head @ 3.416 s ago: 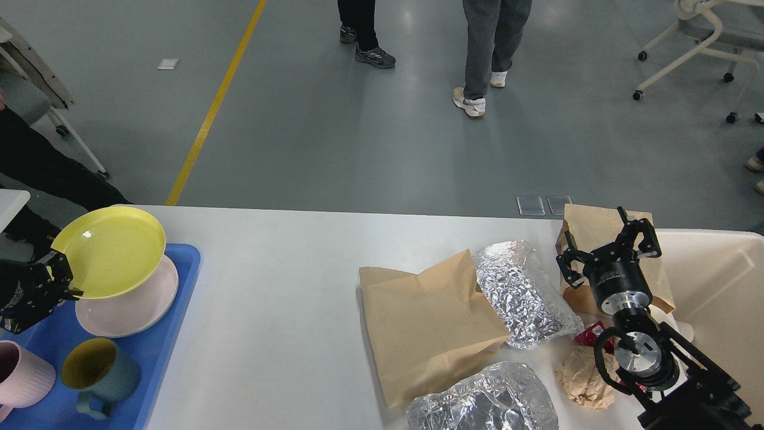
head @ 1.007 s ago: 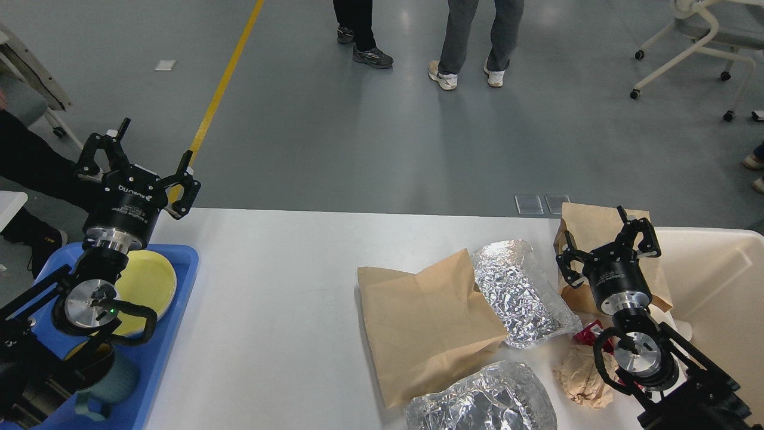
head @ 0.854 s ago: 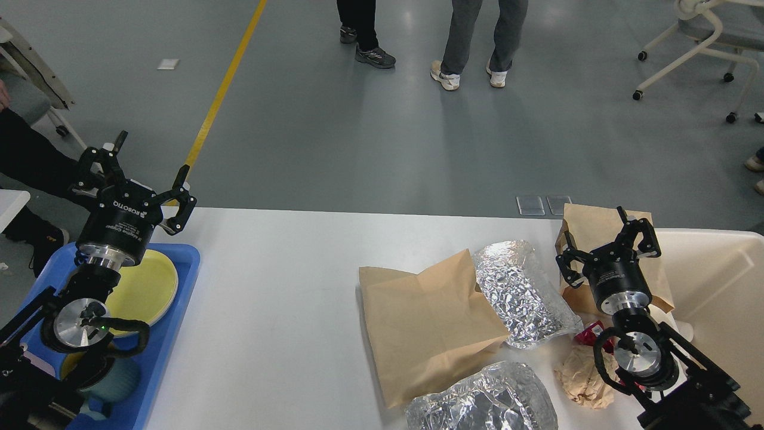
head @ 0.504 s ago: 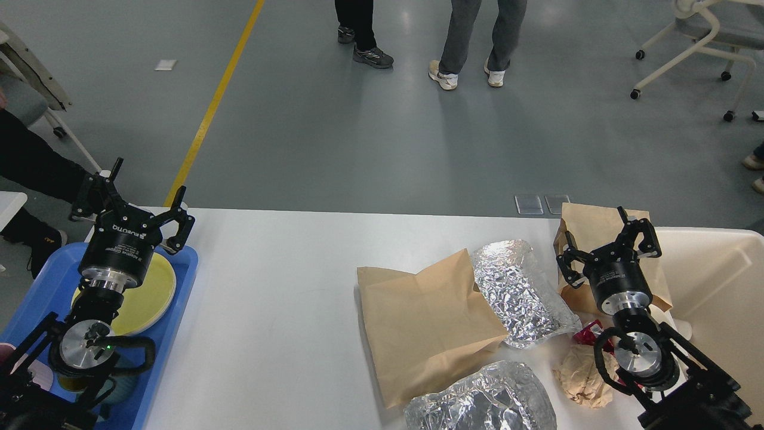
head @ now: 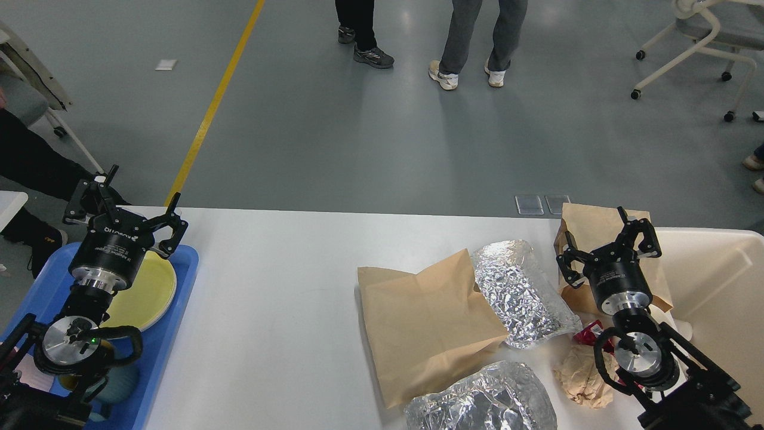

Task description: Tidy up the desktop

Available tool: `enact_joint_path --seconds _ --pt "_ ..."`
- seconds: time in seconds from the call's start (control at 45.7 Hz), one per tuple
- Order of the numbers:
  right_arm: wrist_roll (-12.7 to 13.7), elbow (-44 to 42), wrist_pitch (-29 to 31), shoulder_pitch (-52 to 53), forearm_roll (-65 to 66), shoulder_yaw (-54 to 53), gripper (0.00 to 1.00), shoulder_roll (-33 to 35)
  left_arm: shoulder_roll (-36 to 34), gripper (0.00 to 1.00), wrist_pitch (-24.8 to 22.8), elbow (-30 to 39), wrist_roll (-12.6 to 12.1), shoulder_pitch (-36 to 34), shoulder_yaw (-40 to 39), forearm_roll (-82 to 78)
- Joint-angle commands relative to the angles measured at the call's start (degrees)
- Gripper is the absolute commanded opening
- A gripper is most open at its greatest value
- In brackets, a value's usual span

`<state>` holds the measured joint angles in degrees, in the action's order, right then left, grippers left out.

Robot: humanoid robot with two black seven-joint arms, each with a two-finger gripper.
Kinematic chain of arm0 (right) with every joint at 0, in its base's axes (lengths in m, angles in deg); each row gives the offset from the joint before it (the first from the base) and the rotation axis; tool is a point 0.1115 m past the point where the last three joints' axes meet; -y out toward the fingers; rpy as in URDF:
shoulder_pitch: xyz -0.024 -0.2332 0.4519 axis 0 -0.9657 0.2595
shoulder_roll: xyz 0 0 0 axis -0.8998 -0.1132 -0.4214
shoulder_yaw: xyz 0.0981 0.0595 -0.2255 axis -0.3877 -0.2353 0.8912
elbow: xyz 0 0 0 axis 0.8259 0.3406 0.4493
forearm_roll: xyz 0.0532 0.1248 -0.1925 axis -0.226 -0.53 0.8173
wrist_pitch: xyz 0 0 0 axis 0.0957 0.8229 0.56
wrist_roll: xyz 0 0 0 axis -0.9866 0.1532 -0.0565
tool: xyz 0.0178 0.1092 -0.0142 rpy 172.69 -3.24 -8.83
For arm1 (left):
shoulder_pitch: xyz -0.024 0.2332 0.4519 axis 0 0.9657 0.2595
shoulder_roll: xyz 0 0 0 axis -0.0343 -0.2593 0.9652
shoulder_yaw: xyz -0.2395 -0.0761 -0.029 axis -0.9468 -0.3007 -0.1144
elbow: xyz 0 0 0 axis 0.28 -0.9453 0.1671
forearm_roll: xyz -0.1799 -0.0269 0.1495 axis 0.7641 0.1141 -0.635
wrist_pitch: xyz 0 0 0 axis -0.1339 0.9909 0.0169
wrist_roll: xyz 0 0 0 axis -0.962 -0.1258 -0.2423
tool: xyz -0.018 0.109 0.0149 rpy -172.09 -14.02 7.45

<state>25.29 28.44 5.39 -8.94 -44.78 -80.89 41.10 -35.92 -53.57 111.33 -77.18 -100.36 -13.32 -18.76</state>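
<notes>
Seen from the robot's head, looking forward and down, a wide white counter (head: 280,310) with rounded corners fills the lower half of the picture, with grey floor beyond its far edge. The left arm rises from the bottom left corner and reaches away from the viewer, its black cylindrical wrist tilted slightly right; the left pincer (head: 134,197) at its far end stands with its two fingers spread apart, holding nothing, above the far end of a blue tray (head: 179,298) at the counter's left edge. A yellow plate (head: 146,292) lies flat in the tray, partly hidden by the wrist. The right arm comes up from the bottom right corner in a like pose, wrist pointing away and a little left; the right pincer (head: 603,239) also has its fingers apart and empty, in front of an upright brown paper bag (head: 588,224) at the counter's far right. Left of that arm a larger brown paper bag (head: 427,328) lies flat, a crinkled foil pouch (head: 519,292) touching its right side, and a second foil pouch (head: 483,403) near the front edge. Crumpled brown paper (head: 576,376) sits beside the right arm's wrist joint. A cream bin (head: 716,280) stands at the right edge. Two people's legs show on the floor at the top.
</notes>
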Motion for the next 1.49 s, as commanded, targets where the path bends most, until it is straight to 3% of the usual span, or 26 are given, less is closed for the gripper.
enact_joint_path --seconds 0.0,0.197,0.723,0.81,0.964,1.161,1.467 --pt "0.07 0.0 0.02 0.03 0.0 0.0 1.0 0.0 0.47 0.96 -0.04 -1.11 -0.19 -0.77 -0.57 -0.08" --pt "0.07 0.0 0.02 0.03 0.0 0.0 1.0 0.0 1.69 0.96 -0.21 -2.69 -0.54 -1.21 -0.66 0.62" --pt "-0.02 0.0 0.02 -0.05 0.0 0.0 1.0 -0.09 8.2 0.96 -0.56 -15.17 -0.11 -6.31 0.4 0.1" --pt "0.07 0.0 0.02 -0.05 0.0 0.0 1.0 -0.09 8.73 0.96 -1.09 -15.26 1.29 -6.05 0.49 -0.43" --pt "-0.02 0.0 0.02 0.03 0.0 0.0 1.0 0.0 9.17 0.96 -4.86 -17.37 7.1 -6.04 0.57 -0.26" --pt "-0.02 0.0 -0.07 0.03 0.0 0.0 1.0 -0.09 9.08 0.96 -8.82 -19.48 6.84 -6.4 0.49 0.27" --pt "-0.02 0.0 -0.07 0.03 0.0 0.0 1.0 0.0 8.99 0.96 -10.23 -20.09 6.49 -6.4 0.49 0.45"
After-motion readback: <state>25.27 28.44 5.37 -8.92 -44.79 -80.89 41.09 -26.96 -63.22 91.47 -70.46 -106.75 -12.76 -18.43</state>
